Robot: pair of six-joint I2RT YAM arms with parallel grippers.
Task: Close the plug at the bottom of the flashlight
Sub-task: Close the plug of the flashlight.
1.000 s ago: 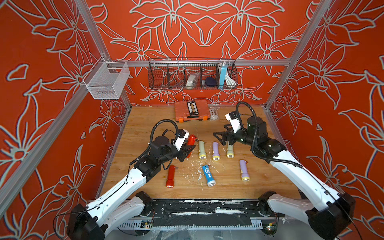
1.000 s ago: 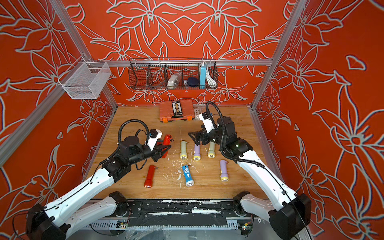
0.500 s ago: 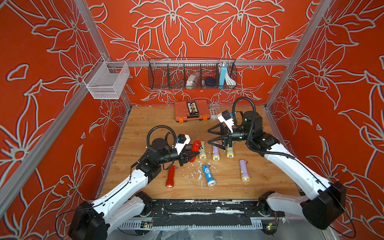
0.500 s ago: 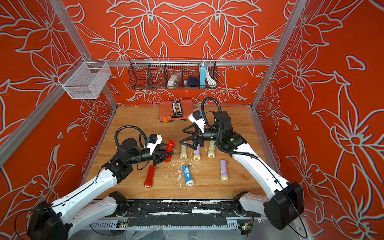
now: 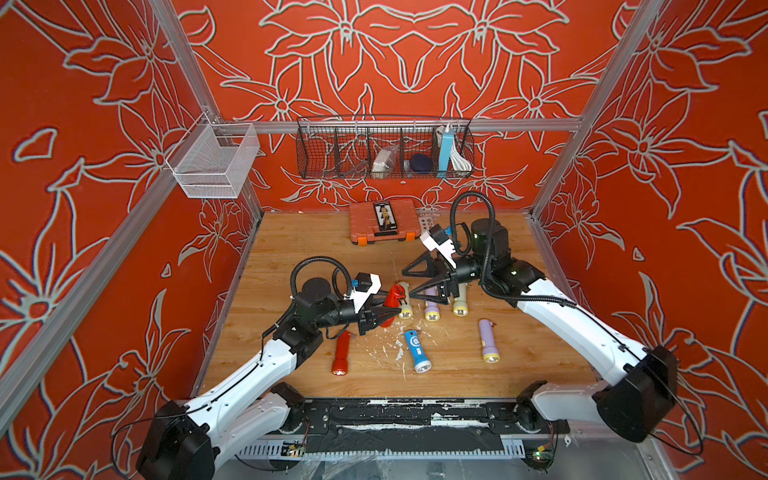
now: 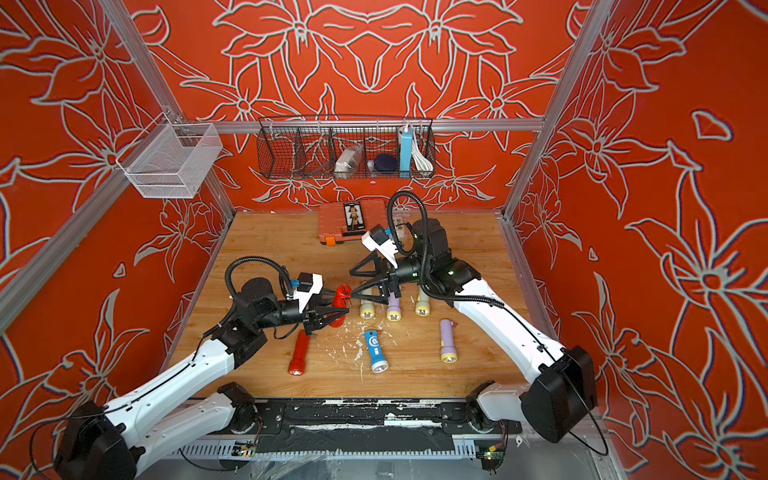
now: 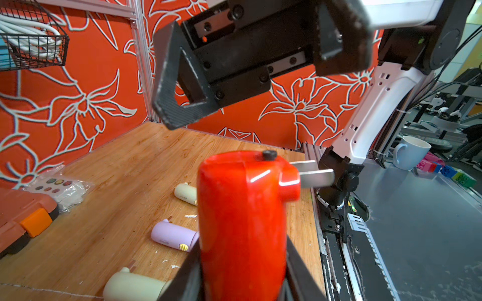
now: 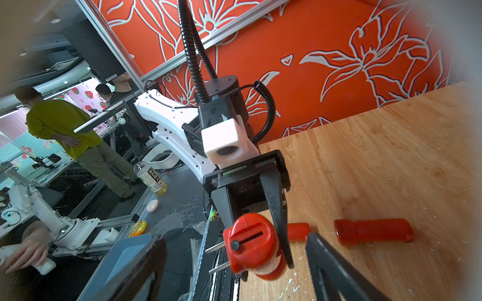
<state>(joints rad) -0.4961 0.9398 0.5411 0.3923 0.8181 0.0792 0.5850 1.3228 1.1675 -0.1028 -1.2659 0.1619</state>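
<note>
Red flashlight [image 5: 392, 300] hangs above the wooden table [image 5: 457, 374] in a top view, pinched at its body by the closed left gripper [image 5: 384, 313], just beside a row of pale flashlights. The right gripper [image 5: 410, 282] faces its tail end with jaws spread wide and nothing between them. A blue flashlight [image 5: 415, 349] lying nearer the front bears a round white emblem, and the card on the orange case [image 5: 365, 224] is too small to read. The left wrist view shows the red flashlight [image 7: 240, 221] close up between dark fingers, with two metal plug prongs [image 7: 313, 172] sticking sideways from its end. The right wrist view shows its slotted end cap with the prongs [image 8: 216, 247] sticking out, and a background bottle [image 8: 152, 178] whose label print is unreadable.
</note>
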